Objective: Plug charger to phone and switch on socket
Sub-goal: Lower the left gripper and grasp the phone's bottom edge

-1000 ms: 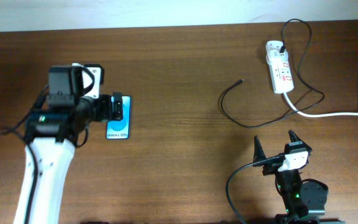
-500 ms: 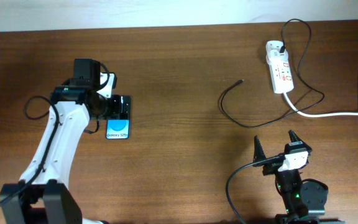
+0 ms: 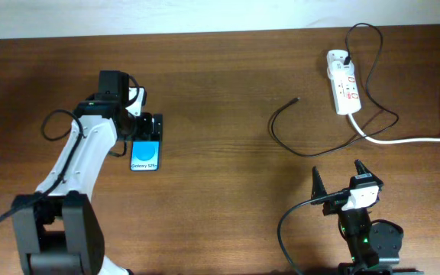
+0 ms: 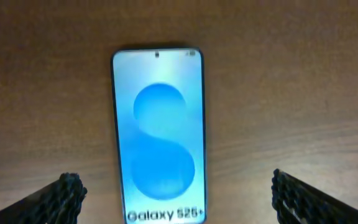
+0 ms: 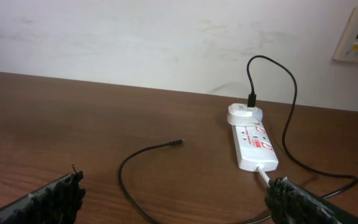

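The phone (image 3: 145,155) lies flat on the brown table at the left, blue screen up. It fills the middle of the left wrist view (image 4: 159,124). My left gripper (image 3: 150,127) is open over the phone's far end, one finger on each side of it (image 4: 179,199), not touching. The charger cable (image 3: 274,126) curls on the table at the right, its plug tip (image 3: 296,99) free, also in the right wrist view (image 5: 178,143). Its other end runs to the white socket (image 3: 343,84). My right gripper (image 3: 338,176) is open and empty near the front edge (image 5: 179,199).
A thick white cord (image 3: 411,140) runs from the socket (image 5: 252,140) to the table's right edge. A white wall stands behind the table (image 5: 135,37).
My left arm has turned and its wrist has moved down toward the table, bringing the open gripper over the phone's far end. The right arm, cable and socket have not moved.
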### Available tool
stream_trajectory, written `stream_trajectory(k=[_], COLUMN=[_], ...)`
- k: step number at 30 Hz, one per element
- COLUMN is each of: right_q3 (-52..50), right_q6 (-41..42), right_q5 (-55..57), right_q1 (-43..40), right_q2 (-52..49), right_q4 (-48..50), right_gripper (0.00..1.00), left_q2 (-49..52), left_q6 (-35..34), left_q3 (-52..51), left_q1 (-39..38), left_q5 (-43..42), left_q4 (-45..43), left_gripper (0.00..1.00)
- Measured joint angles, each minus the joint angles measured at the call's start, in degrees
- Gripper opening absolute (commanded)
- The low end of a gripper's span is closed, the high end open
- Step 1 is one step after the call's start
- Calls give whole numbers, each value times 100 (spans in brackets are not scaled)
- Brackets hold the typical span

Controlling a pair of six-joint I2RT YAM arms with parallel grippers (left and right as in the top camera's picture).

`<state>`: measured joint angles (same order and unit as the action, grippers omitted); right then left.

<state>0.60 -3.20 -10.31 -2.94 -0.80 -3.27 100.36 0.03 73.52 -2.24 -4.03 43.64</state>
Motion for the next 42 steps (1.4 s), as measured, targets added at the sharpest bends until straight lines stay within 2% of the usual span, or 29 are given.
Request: stream_trajectory(k=[9,24,42], right_q3=[0,0,0], right_q6=[0,0,0], right_q5=[0,0,0], right_q1=[0,0,0], right_q2=[0,0,0], right_q4=[0,0,0], right_gripper=[98,98,98], left_q2=[466,1222,1270], left_q6=[0,0,17], left_q3=[0,0,-116], left_q1=[0,0,0], left_q5=[96,280,321], left_q4=[-385,-498,-586], left_gripper=[99,99,99])
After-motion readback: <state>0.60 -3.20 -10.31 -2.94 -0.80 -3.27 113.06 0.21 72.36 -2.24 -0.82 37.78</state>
